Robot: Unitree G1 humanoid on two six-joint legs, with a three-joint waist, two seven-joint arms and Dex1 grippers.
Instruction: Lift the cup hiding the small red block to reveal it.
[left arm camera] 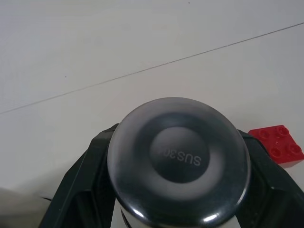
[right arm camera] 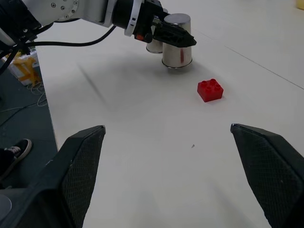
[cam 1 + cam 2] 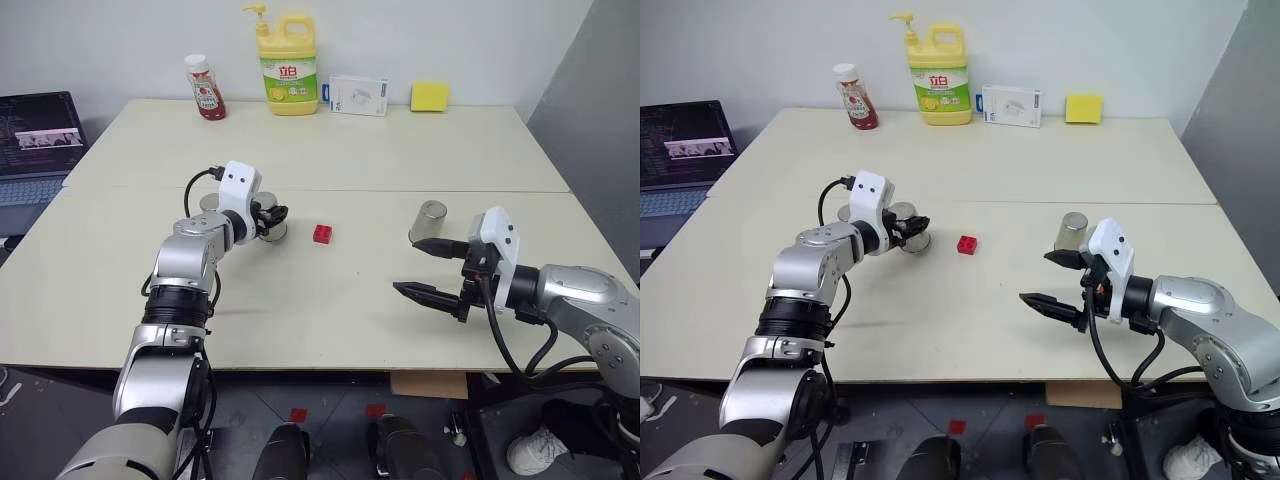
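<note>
Pale beige table (image 3: 330,310) against a white wall, with a red ketchup bottle (image 3: 205,88), a yellow dish-soap jug (image 3: 287,63), a white box (image 3: 358,95) and a yellow sponge (image 3: 429,96) along the far edge, and a laptop (image 3: 38,140) off to my left. My left gripper (image 2: 176,38) is closed around a small upside-down silvery steel cup (image 1: 178,159), a second like cup (image 3: 210,204) just to the left of it, while the tiny red plastic block (image 3: 322,234) lies uncovered on the table just to the right of the held cup. My right gripper (image 3: 430,270) hangs over the table with fingers spread wide and holding nothing, a third steel cup (image 3: 429,222) standing upside down just beyond it.
</note>
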